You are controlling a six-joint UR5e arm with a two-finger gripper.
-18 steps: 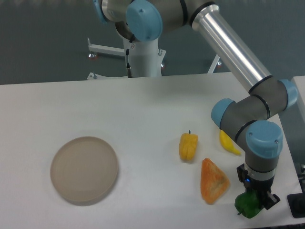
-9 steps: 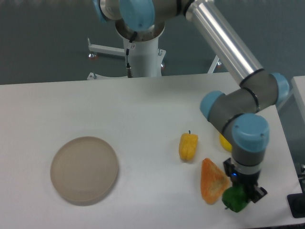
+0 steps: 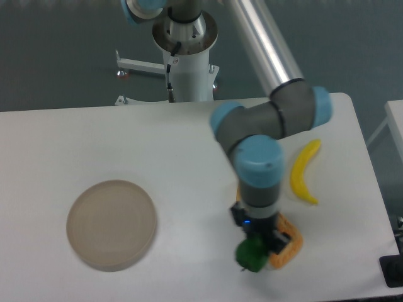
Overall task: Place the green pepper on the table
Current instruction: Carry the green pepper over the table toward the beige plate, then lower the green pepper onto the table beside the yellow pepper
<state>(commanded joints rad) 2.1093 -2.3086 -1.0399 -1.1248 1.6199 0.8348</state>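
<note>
Gripper (image 3: 259, 244): pointing down, jaws pinching the green pepper (image 3: 251, 254)
Pepper: well above the table (image 3: 157, 145), front centre-right
Beside it: orange wedge (image 3: 286, 244)
Right: banana (image 3: 304, 173)
Left: plate (image 3: 111, 223)

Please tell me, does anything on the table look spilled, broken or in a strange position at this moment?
Nothing stands out. The gripper holds the green pepper over the table, partly covering the orange piece. The banana and plate lie undisturbed.

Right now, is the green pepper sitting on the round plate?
No, the green pepper is in the gripper, far right of the plate.
</note>
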